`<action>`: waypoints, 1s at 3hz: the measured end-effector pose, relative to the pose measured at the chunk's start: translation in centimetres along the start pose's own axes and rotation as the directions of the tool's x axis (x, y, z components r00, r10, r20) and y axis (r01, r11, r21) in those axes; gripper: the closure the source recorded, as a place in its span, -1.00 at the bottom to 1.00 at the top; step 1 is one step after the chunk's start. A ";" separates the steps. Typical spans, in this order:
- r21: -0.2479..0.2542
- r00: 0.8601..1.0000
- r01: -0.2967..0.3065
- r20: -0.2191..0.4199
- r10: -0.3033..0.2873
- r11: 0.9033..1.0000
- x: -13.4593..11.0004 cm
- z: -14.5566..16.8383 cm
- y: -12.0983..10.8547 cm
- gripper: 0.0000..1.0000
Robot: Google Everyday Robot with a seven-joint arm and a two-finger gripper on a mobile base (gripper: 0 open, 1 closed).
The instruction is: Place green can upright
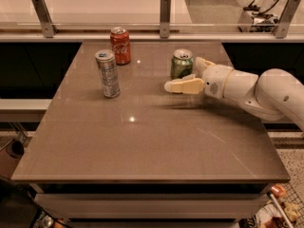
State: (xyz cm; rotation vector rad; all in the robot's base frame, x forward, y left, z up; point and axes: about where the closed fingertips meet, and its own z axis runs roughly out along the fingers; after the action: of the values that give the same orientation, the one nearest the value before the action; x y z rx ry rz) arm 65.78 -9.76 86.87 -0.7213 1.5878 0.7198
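The green can (182, 63) stands upright on the brown table (142, 137), right of centre towards the back. My gripper (183, 78) reaches in from the right at the can's height. It is open. One finger (183, 86) lies in front of the can and the other finger (201, 63) is at the can's right side. The can stands on the table by itself, at or just beyond the fingertips.
A red cola can (120, 45) stands upright at the back, left of the green can. A tall silver can (108, 73) stands upright in front of it. A railing with metal posts (165, 16) runs behind the table's far edge.
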 end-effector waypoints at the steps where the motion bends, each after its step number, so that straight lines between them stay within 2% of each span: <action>1: 0.000 1.000 0.000 0.000 0.000 1.000 0.0 0.0 0.0 -1.00; 2: 0.057 1.000 0.013 -0.004 -0.013 0.998 -1.5 -2.2 -1.1 -1.00; 3: 0.150 0.999 0.041 -0.012 -0.039 0.988 -4.1 -6.2 -2.8 -1.00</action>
State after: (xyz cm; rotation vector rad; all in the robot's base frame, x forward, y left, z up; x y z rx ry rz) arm 64.64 -16.12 91.49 -0.6445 1.6126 0.5617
